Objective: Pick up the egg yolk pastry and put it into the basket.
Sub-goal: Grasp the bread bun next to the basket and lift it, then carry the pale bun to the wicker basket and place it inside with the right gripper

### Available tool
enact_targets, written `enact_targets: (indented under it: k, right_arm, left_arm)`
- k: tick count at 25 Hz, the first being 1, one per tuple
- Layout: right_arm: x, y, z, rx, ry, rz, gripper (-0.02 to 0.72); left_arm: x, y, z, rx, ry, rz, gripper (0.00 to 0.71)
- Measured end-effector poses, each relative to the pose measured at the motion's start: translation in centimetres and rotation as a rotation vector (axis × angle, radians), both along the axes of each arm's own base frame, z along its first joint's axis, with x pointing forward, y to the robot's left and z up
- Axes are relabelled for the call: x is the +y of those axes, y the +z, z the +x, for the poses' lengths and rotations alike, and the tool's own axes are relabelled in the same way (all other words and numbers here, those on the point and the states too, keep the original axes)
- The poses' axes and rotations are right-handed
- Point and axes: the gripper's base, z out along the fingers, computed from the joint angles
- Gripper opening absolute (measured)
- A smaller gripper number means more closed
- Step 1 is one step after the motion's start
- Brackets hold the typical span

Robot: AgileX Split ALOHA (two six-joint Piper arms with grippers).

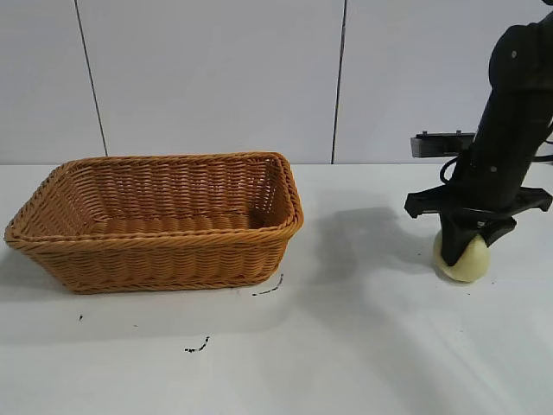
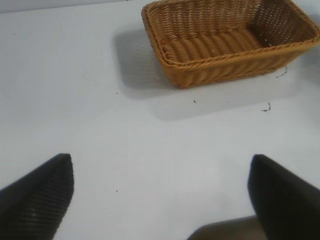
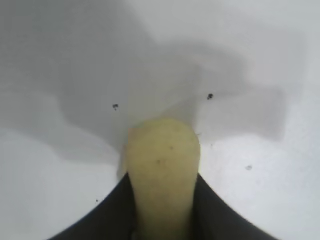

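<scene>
The right gripper [image 1: 464,246] had clamped the pastry [image 1: 467,258] at the table's [image 1: 363,346] right side, well apart from the basket [image 1: 155,220]. A straight lift before crossing left should clear the rim. The left gripper [image 2: 160,195] hung open, idle.

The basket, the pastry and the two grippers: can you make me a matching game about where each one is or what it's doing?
Things:
1. basket
2. egg yolk pastry
3. right gripper
4. left gripper

States:
A. open, hanging over bare table
B. squeezed between two dark fingers
C. nothing inside, on the table's left side
D. shut on the small yellow puck

Pairs: 1-C, 2-B, 3-D, 4-A
</scene>
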Motion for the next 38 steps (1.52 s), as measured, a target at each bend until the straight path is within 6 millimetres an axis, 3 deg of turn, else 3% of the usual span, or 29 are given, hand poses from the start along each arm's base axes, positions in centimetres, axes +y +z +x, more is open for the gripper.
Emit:
enact_targets:
  k: [3,5,10,17,21,25,30,33,38]
  right_arm:
    - [0.1,4.0,0.4,-0.057,0.006,0.007,0.137]
    - [0.2,5.5,0.7,-0.082,0.01,0.009,0.137]
    - [2.4,7.1,1.0,-0.128,0.064,0.001,0.137]
    - [10.5,9.0,1.0,-0.235,0.195,0.052,0.137]
    - [16.7,9.3,1.0,-0.282,0.313,0.085,0.136]
    - [23.0,8.2,0.1,-0.296,0.422,0.116,0.131]
    - [28.8,3.8,-1.0,-0.267,0.524,0.122,0.131]
    - [30.0,0.5,-0.5,-0.26,0.533,0.121,0.131]
    - [30.4,-4.5,0.4,-0.213,0.528,0.095,0.151]
  left_arm:
    - [0.0,0.0,0.0,0.0,0.0,0.0,0.695]
    - [0.0,0.0,0.0,0.0,0.0,0.0,0.695]
    - [0.0,0.0,0.0,0.0,0.0,0.0,0.695]
    - [0.0,0.0,0.0,0.0,0.0,0.0,0.695]
    - [0.0,0.0,0.0,0.0,0.0,0.0,0.695]
    - [0.0,0.0,0.0,0.0,0.0,0.0,0.695]
    - [0.0,0.0,0.0,0.0,0.0,0.0,0.695]
    - [0.0,0.0,0.0,0.0,0.0,0.0,0.695]
    - [0.0,0.0,0.0,0.0,0.0,0.0,0.695]
